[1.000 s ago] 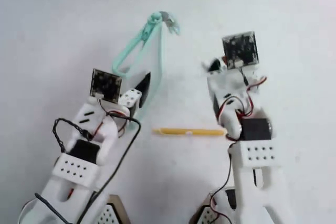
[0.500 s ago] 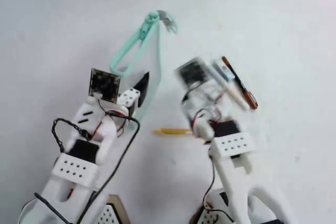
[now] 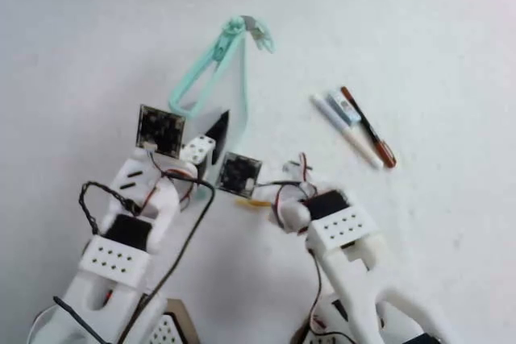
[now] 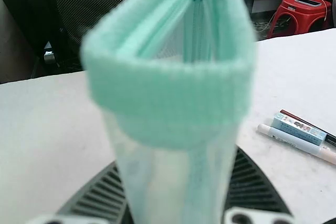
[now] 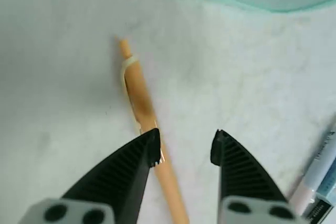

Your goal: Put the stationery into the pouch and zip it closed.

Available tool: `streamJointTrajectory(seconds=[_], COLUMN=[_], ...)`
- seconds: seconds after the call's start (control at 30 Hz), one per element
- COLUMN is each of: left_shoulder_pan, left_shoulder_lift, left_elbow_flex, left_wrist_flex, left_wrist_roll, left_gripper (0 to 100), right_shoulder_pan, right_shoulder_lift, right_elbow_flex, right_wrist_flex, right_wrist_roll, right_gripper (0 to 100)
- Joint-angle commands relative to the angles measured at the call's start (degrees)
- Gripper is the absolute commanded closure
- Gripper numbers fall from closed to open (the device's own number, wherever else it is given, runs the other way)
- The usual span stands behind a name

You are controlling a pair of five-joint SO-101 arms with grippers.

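L claw [image 4: 176,205] is clamped on one end of the mint mesh pouch [image 4: 173,93], w/ the fabric pinched between its ribbed jaws. From the high cam I see the pouch propped on its edge on the bench [image 3: 435,46], mouth gaping, zip pull [image 3: 256,34] at the far end.

R claw [image 5: 184,142] is open, tips apart, low over the yellow pen [image 5: 137,95]. That pen lies flat on the bench just beside the pouch's near end. One fingertip [image 5: 149,145] overlaps the barrel, so the pen isn't centred betw. the tips.

Rest of the stationery lies bunched together on the R arm's side, well apart from the pouch and outside it: white pen [image 3: 345,130], small blue block [image 3: 342,107], dark red pen [image 3: 367,128].
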Motion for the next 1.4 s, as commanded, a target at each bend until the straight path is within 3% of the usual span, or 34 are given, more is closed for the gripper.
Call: streamJointTrajectory(seconds=[0.0,0.3,0.47,0.63,0.73,0.87,0.97,1.17,1.37], left_shoulder_pan=[-0.5,-0.5,-0.5,-0.5,-0.5,-0.5,-0.5,-0.5,-0.5], left_shoulder_lift=[-1.0,-1.0,-1.0,-1.0,-1.0,-1.0,-1.0,-1.0,-1.0], left_elbow_flex=[-0.6,-0.7,-0.7,-0.7,-0.7,-0.7,-0.7,-0.7,-0.7], left_wrist_flex=[-0.4,-0.4,-0.4,-0.4,-0.4,-0.4,-0.4,-0.4,-0.4], left_wrist_roll=[0.1,0.1,0.1,0.1,0.1,0.1,0.1,0.1,0.1], left_gripper=[80,80,80,80,80,80,80,80,80], right_shoulder_pan=[0.8,3.7,3.4,3.4,3.4,4.5,9.2,20.0,24.8], right_shoulder_lift=[1.7,18.6,21.3,21.4,21.5,21.3,20.7,13.9,6.6], right_elbow_flex=[-0.2,-7.9,-10.2,-10.3,-10.3,-10.4,-10.7,-10.6,-5.4], right_wrist_flex=[0.1,-0.5,0.9,0.9,0.9,0.2,-4.1,-14.4,-21.3], right_wrist_roll=[0.8,4.0,4.3,4.3,4.4,4.4,3.6,-15.1,-26.5], right_gripper=[83.7,84.4,98.8,92.6,98.1,98.1,98.1,98.1,98.1])
